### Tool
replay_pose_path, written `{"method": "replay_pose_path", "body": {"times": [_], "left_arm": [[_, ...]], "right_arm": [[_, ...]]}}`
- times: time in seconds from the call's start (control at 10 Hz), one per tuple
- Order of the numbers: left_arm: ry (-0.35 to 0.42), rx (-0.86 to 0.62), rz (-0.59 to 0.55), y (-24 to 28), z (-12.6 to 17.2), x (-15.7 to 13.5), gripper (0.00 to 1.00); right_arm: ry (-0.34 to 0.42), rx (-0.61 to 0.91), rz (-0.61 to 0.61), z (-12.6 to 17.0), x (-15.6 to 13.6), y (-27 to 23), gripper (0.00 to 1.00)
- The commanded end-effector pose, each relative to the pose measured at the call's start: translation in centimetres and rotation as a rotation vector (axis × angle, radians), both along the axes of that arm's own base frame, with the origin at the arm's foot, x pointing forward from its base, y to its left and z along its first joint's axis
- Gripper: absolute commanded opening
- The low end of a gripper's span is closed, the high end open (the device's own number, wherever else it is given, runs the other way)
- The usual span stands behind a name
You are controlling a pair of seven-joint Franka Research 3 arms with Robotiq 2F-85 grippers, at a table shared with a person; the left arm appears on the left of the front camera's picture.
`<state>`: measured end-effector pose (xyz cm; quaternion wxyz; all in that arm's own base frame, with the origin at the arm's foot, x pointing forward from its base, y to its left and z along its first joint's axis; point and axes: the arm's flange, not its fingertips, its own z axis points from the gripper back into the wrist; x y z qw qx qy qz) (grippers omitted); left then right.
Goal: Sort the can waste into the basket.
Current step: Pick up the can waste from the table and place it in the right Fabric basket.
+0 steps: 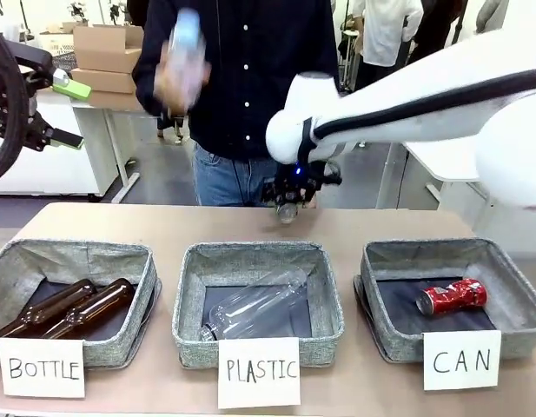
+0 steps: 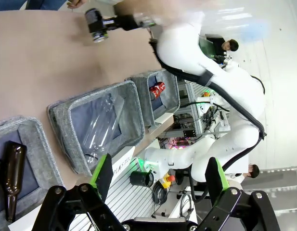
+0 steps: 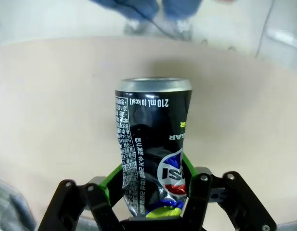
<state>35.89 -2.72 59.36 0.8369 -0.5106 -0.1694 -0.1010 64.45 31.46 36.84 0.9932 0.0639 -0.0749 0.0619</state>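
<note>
Three baskets lined the near edge, leaving bare table (image 1: 163, 221) beyond them. The right gripper (image 1: 289, 201) reached to the far middle, clamped on the dark can (image 3: 153, 149) (dented), its long axis running along the fingers, silver end outward. A red can (image 1: 451, 296) lay sideways in the CAN basket (image 1: 511, 295); the left gripper (image 2: 160, 178) stood wide, raised.

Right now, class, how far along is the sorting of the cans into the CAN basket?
Done: the red can lies in the CAN basket. In hand: the right pincer is shut on the dark can, above the table's far side. Left: carrying it to that basket and releasing it.
</note>
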Motion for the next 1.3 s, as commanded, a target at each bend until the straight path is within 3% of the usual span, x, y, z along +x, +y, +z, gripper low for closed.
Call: {"method": "replay_pose_path", "body": {"times": [0.0,0.1,0.3,0.5,0.6,1.1,1.2], "left_arm": [[0.013,0.016,-0.001,0.1,0.3,-0.2,1.00],[0.013,0.016,-0.001,0.1,0.3,-0.2,1.00],[0.013,0.016,-0.001,0.1,0.3,-0.2,1.00],[0.013,0.016,-0.001,0.1,0.3,-0.2,1.00],[0.013,0.016,-0.001,0.1,0.3,-0.2,1.00],[0.013,0.016,-0.001,0.1,0.3,-0.2,1.00],[0.013,0.016,-0.001,0.1,0.3,-0.2,1.00]], "right_arm": [[-0.047,0.051,0.289,9.1,-8.7,-5.9,0.00],[-0.008,0.002,0.364,12.4,-12.6,-9.1,0.00],[0.005,0.007,0.409,15.2,-19.0,-16.5,0.00],[0.137,-0.012,0.388,14.2,-22.7,-21.8,0.00],[0.162,-0.015,0.421,13.2,-24.4,-23.6,0.00],[0.173,-0.011,0.330,11.6,-26.6,-25.3,0.00],[0.187,-0.015,0.322,11.6,-26.6,-25.3,0.73]]}}
